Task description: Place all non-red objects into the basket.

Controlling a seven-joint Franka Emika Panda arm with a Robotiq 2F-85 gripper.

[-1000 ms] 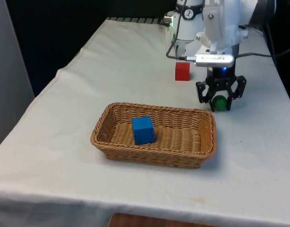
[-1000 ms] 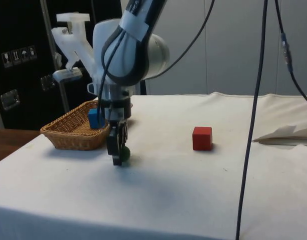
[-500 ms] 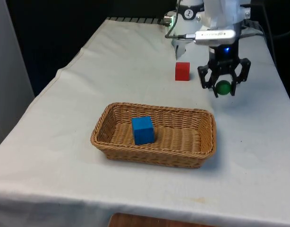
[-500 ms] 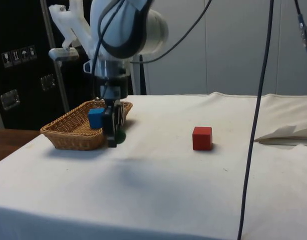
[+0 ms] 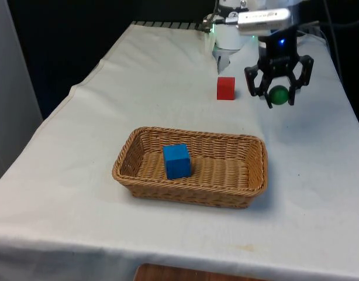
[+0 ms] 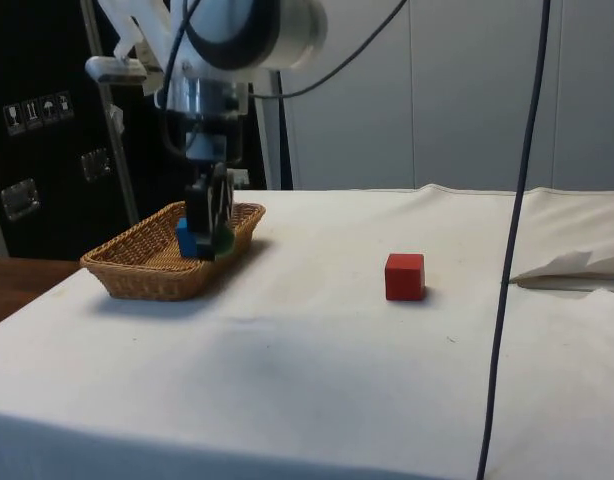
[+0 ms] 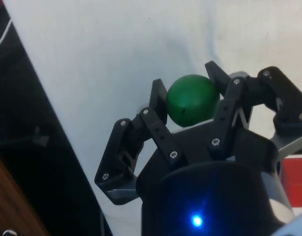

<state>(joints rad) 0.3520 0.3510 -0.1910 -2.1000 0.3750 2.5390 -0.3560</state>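
The pincer (image 5: 278,93) hangs well above the tabletop (image 5: 168,88), its two fingers (image 7: 158,96) clamped on a green ball (image 5: 278,95) that sits between the tips, clear of the cloth. Just beside it, towards the front view's left, a red cube (image 5: 225,88) rests on the tabletop. Below and nearer the camera lies the wicker basket (image 5: 249,175), a blue cube (image 5: 177,161) inside it.

White cloth (image 5: 168,88) over a long table, wrinkled at the edges. Black curtains (image 5: 68,35) along the front view's left and far end. Dark cabinets (image 6: 37,130) with small labels and pale grey wall panels (image 6: 457,90) behind in the side view. Brown wooden floor (image 6: 12,285) beside the table
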